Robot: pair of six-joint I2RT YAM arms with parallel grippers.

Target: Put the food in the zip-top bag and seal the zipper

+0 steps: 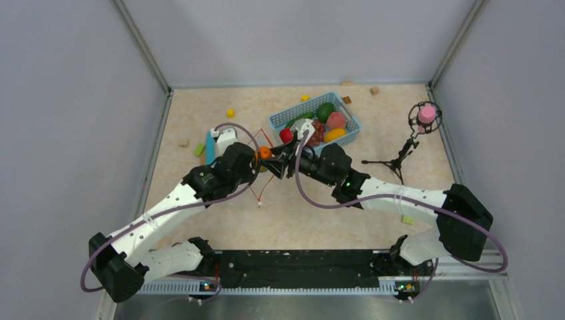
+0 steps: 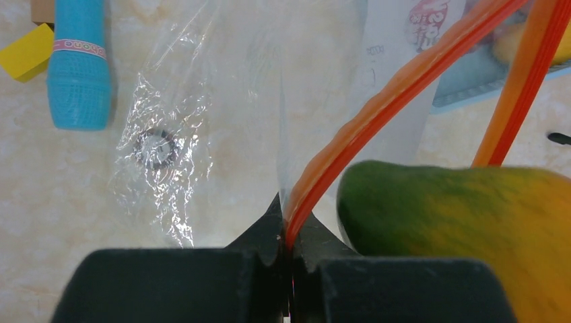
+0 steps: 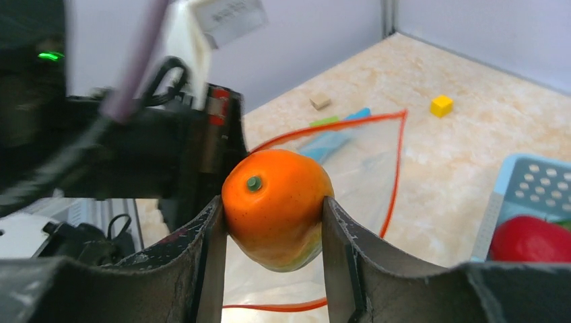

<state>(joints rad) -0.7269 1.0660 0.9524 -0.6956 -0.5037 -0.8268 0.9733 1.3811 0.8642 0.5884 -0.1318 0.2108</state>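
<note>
Print on the zip-top bag point(image 2: 202, 101) and the blue stick's point(image 2: 77, 67) band is too blurred to read. Left fingers point(image 2: 275, 232) clench the zipper point(image 2: 377, 114), bag hanging above the counter. Right fingers point(image 3: 340, 245) grasp the mango point(image 3: 276, 202) over the bag's mouth.

Soft, even light from above fills the overhead view; the pale bench point(image 1: 220, 220) is bright, and the shadows on it are faint. In the left wrist view white glare streaks the crinkled zip-top bag point(image 2: 165, 145), while the zipper point(image 2: 377, 114) and the dark left claw point(image 2: 288, 232) go soft up close. In the right wrist view the orange fruit point(image 3: 269, 222) is sharp with a dull sheen; the left arm point(image 3: 114, 141) behind it is blurred.
</note>
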